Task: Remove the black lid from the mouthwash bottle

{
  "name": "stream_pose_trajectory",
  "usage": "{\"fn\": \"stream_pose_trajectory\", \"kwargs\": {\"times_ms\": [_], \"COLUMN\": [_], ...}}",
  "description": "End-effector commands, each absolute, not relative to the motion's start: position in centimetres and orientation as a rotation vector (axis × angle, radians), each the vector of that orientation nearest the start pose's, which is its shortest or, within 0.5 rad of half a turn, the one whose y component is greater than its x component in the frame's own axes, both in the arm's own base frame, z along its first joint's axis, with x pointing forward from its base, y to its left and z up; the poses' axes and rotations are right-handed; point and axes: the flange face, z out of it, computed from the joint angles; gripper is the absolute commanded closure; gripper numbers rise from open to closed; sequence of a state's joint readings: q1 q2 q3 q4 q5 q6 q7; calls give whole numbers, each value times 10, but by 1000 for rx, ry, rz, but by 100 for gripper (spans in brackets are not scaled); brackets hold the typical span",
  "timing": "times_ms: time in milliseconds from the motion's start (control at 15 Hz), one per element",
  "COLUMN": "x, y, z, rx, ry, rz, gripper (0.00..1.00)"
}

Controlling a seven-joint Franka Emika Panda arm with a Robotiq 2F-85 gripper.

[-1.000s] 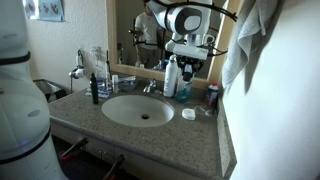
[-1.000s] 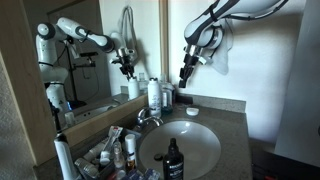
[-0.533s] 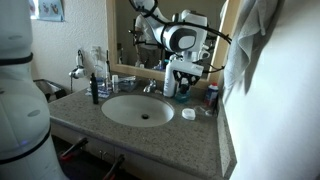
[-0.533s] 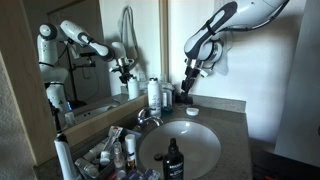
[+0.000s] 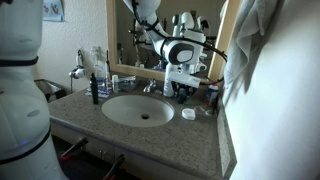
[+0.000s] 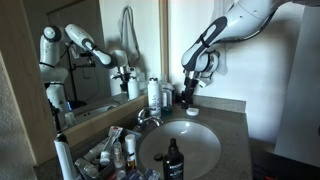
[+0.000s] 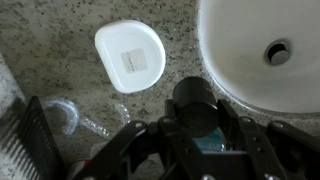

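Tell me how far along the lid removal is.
Done: the lid is off the bottle, held in the pincer in the wrist view. In hand: lowering it to the counter. Left: setting it down on the counter and letting go.

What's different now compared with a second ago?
The arm came down: the gripper, high above the counter before, now sits low over the counter beside the mouthwash bottle, straddling the black lid. It still grips the lid. The sink and the white container stayed put.
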State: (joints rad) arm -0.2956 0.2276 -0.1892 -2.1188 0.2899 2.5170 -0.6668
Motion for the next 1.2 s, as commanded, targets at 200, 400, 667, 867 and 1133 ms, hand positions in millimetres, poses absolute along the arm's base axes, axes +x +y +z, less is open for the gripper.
{"fn": "stream_pose_trajectory", "kwargs": {"times_ms": [200,400,667,867,1133], "x": [529,533,534,533,531], "y": [-279,-278,-280,-283,-291], "z": [305,298,289,284,295], "rx": [-3119,-3139,-3167,-3180,-3186], "ry": [31,33,45,72,86], "rz": [-401,-445,-481,-492,-514], "gripper": [80,80,42,15,0]}}
